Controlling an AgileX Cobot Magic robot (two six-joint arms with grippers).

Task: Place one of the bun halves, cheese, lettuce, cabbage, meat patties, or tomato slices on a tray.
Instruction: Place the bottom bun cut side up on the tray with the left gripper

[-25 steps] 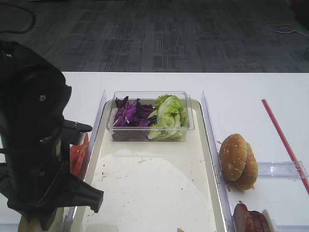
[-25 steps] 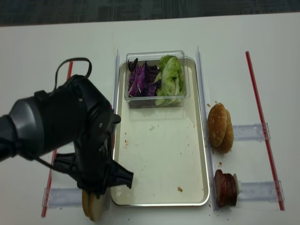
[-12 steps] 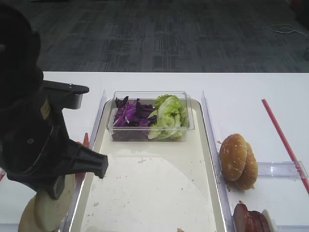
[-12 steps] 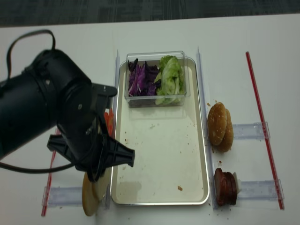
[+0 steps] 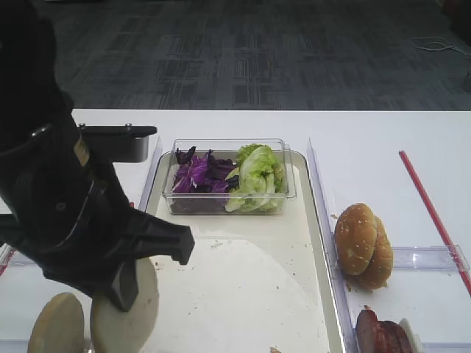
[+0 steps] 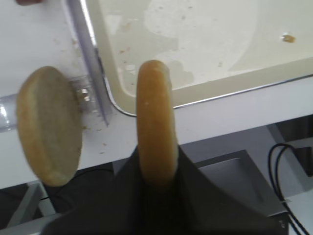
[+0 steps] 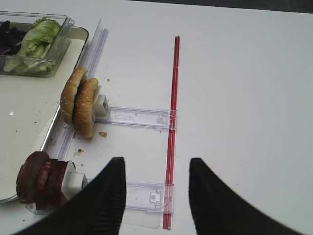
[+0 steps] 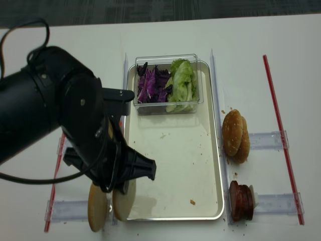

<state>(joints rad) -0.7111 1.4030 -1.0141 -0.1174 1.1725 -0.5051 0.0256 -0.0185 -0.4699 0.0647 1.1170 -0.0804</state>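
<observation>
One plain bun half [image 6: 155, 122] stands on edge, pinched in the left gripper [image 6: 156, 169] at lower centre of the wrist view, above the tray's [image 6: 215, 93] near rim. Second bun half [image 6: 49, 125] sits at the left, outside the tray. Right gripper [image 7: 156, 193] hangs spread, well apart.

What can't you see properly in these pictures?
- Tomato slices: hidden behind the left arm in both high views.
- Left gripper: the arm covers it from above; the left wrist view shows it clamped on a bun half, edge-on.
- Meat patties: cut off by the bottom edge in the first high view.
- Cabbage: cut off by the left edge of the right wrist view.
</observation>
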